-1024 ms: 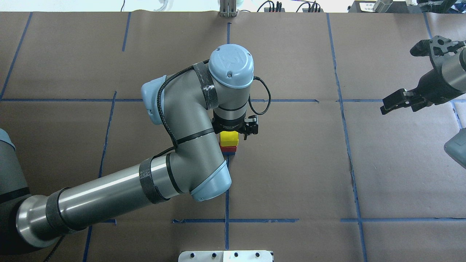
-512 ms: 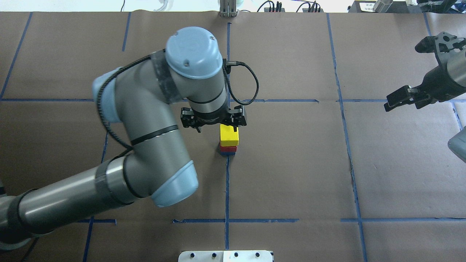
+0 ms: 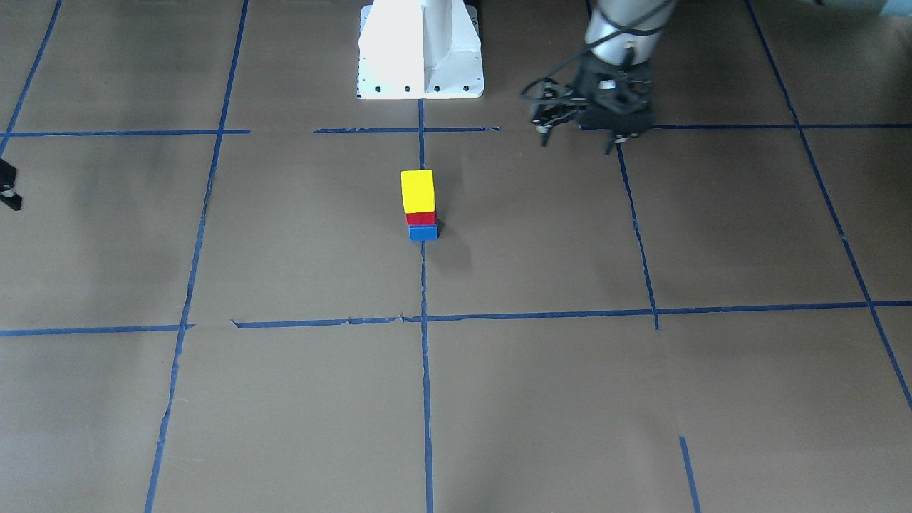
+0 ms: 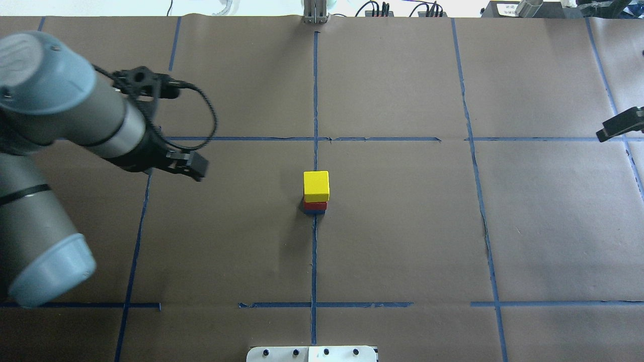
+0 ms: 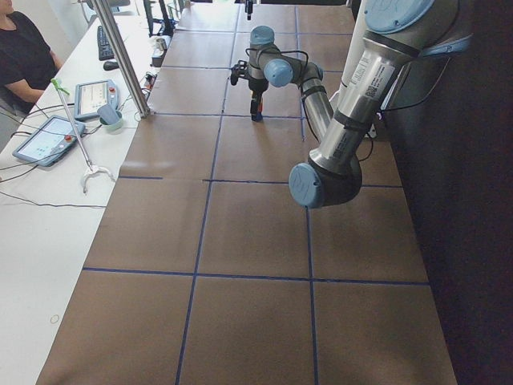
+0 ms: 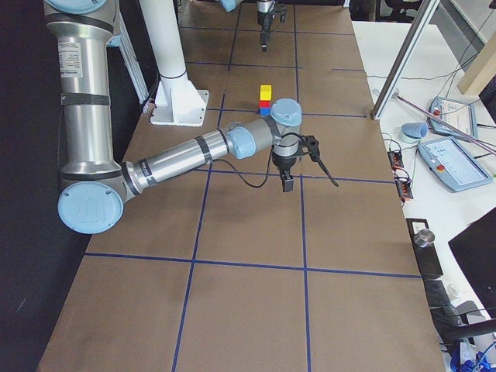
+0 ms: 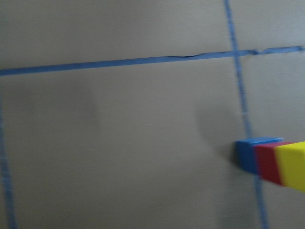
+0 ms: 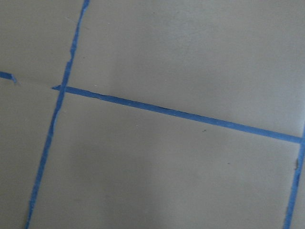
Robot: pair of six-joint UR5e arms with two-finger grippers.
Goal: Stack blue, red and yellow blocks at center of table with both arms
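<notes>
Stack at table centre, on the middle tape line (image 4: 314,261): blue block (image 3: 423,233) at the bottom, red block (image 3: 420,219) on it, yellow block (image 3: 417,191) on top. Faces flush, edges square, surfaces matte and plain. Stack stands upright, nothing touching it. Table (image 4: 402,241) is covered in brown paper gridded with blue tape. Left gripper (image 3: 578,139) has its fingers spread and empty, well apart from the stack. Right gripper (image 6: 306,180) likewise spread, empty.
</notes>
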